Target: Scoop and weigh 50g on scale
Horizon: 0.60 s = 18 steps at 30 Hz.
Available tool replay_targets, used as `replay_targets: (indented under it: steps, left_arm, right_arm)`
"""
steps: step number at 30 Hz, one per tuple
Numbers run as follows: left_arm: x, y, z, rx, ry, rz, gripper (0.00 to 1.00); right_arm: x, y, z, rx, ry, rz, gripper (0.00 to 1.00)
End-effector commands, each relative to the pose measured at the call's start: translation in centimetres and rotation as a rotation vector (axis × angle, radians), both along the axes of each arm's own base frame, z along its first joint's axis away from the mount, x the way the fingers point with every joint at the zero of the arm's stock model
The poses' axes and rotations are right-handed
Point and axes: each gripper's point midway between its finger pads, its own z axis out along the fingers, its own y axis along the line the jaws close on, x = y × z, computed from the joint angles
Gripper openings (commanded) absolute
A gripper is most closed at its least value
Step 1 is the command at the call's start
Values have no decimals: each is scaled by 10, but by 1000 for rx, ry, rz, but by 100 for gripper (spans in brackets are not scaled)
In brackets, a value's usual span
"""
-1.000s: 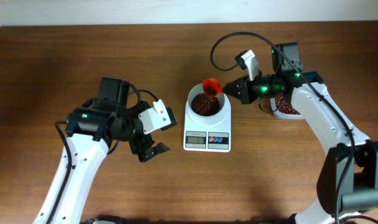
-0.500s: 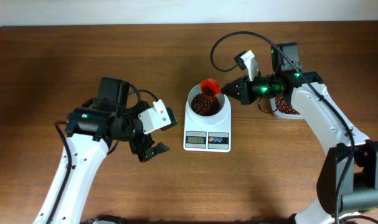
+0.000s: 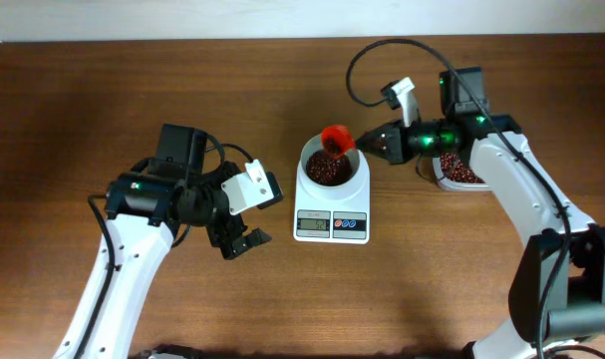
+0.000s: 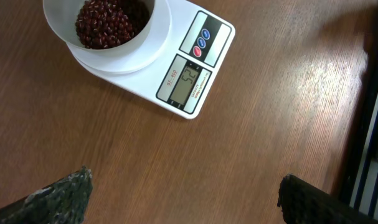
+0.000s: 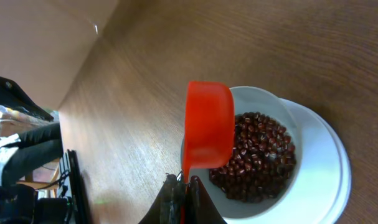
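Note:
The white scale point(image 3: 332, 225) stands mid-table with its round white bowl point(image 3: 307, 158) holding red beans point(image 3: 329, 169). My right gripper point(image 3: 374, 145) is shut on the handle of a red scoop point(image 3: 337, 137), held tilted over the bowl's far rim. In the right wrist view the scoop point(image 5: 208, 134) hangs over the beans point(image 5: 260, 155), its handle pinched by the gripper point(image 5: 187, 184). My left gripper point(image 3: 244, 241) is open over bare wood, left of the scale. Seen from the left wrist, the scale point(image 4: 190, 78) and bowl point(image 4: 159, 28) lie ahead of the empty gripper point(image 4: 184, 177).
A clear tub of red beans point(image 3: 459, 173) sits at the right, under my right forearm. Cables loop above the right arm near the back wall point(image 3: 182, 18). Brown wooden tabletop point(image 3: 402, 289) surrounds the scale.
The right wrist has shifted slightly up and to the right while the scoop stays tilted over the bowl's rim. The left arm has not moved.

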Motion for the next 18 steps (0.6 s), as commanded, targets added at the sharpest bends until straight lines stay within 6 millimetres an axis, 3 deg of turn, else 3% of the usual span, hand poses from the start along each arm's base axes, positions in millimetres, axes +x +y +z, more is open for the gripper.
replay_targets:
  steps: [1, 4, 5, 10, 14, 15, 18]
  left_arm:
    - [-2, -3, 1, -14, -6, -22, 99]
    - [-2, -3, 1, -14, -6, -22, 99]
    - [-2, -3, 1, -14, -6, -22, 99]
    - [-2, -3, 1, -14, -6, -22, 99]
    - [-2, -3, 1, -14, -6, -22, 99]
    - [-2, -3, 1, -14, -6, -22, 99]
    - [-2, -3, 1, -14, -6, -22, 99]
  right_arm:
    - [5, -19, 9, 72, 16, -28, 4]
    - [13, -46, 11, 93, 22, -88, 4]
    - [16, -68, 9, 94, 45, -144, 4]
    - [20, -135, 4, 99, 98, -307, 4]
    - [4, -194, -7, 63, 122, -412, 4]
    - [-1, -213, -18, 9, 166, -472, 4]
    - [-11, -243, -30, -60, 207, -549, 4]
